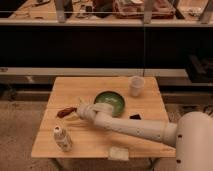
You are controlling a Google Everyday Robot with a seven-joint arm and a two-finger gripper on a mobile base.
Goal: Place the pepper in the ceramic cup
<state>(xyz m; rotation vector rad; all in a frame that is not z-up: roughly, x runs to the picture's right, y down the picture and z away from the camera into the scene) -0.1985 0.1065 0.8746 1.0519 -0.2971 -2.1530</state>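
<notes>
Our gripper hangs open, right of the dark red-brown tapered pepper (not gripped). Closing askew, we could flick it away.

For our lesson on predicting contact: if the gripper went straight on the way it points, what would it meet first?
Probably the pepper, lying on the table just ahead of the gripper; the gripper's height above the wood is unclear.
</notes>
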